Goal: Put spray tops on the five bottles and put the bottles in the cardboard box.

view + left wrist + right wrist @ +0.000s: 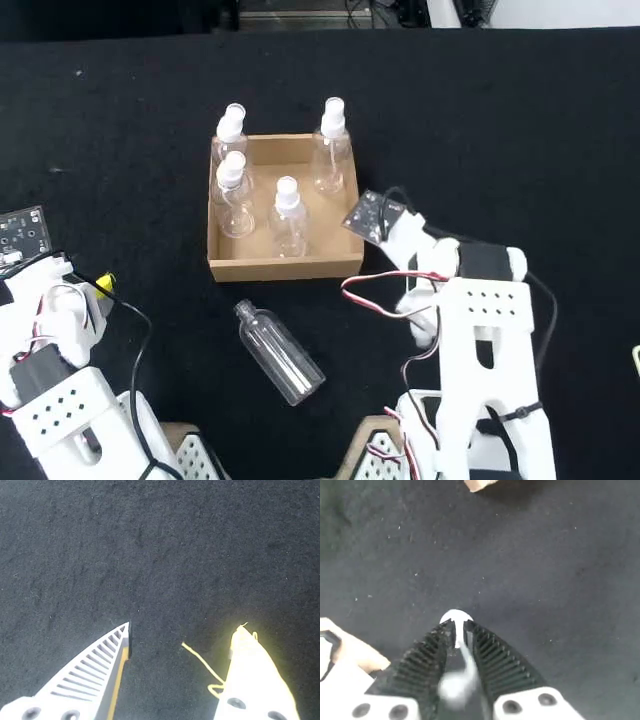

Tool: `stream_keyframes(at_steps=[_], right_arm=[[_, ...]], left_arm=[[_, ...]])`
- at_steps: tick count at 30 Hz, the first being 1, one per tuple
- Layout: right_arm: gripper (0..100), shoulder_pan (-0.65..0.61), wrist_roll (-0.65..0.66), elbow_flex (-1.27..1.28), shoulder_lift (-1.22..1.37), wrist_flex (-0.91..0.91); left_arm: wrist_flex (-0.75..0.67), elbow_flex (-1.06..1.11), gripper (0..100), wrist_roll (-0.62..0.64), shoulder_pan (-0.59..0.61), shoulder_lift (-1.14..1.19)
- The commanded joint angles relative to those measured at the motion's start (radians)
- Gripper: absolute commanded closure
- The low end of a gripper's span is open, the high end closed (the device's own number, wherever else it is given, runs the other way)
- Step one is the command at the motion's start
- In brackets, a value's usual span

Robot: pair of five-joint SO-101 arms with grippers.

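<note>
High view: black cloth (500,120); right pincer (456,626) grips spray top (454,617); left pincer (185,628) wide, empty.

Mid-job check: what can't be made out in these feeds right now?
1. High view: the right gripper has its fingertips hidden under its own arm.
2. Right wrist view: the spray top is mostly covered by the fingers, and its tube is blurred close to the lens.
3. Right wrist view: the cardboard box is cut off by the frame edge.
4. High view: the lying bottle has a neck too small to read.
</note>
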State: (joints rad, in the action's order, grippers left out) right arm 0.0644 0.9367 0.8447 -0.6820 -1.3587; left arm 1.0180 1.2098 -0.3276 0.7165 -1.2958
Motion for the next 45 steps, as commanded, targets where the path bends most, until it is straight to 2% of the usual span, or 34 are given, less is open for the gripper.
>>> stream_keyframes(at_steps=[1,4,7,10,14,17,23,34,41,45], right_arm=[[97.9,0.021,-0.100,-0.056,-0.010,0.141],[87.3,0.060,-0.117,-0.067,-0.010,0.175],[73.8,0.057,-0.124,-0.099,-0.010,0.132],[68.2,0.020,-0.187,-0.183,-0.010,0.068],[72.2,0.008,-0.315,-0.271,-0.008,-0.003],[74.8,-0.018,-0.325,-0.188,-0.004,-0.015],[75.0,-0.068,-0.359,0.056,0.122,0.181],[75.6,-0.006,-0.376,0.047,0.407,0.310],[99.3,0.023,-0.333,0.044,0.467,0.301],[98.7,0.143,-0.344,-0.076,0.331,0.236]], left_arm=[[-0.012,-0.019,70,0.009,0.005,-0.012],[-0.012,-0.016,70,0.006,0.007,-0.012],[-0.012,-0.015,70,0.005,0.007,-0.012],[-0.011,-0.013,70,0.011,0.001,-0.012],[-0.011,-0.013,70,0.011,0.001,-0.012],[-0.011,0.001,70,0.011,0.001,-0.012],[-0.012,0.013,70,0.009,0.001,-0.012],[-0.011,0.015,70,0.008,0.001,-0.012],[-0.011,0.008,70,0.006,0.004,-0.012],[-0.011,0.004,70,0.005,0.007,-0.012]])
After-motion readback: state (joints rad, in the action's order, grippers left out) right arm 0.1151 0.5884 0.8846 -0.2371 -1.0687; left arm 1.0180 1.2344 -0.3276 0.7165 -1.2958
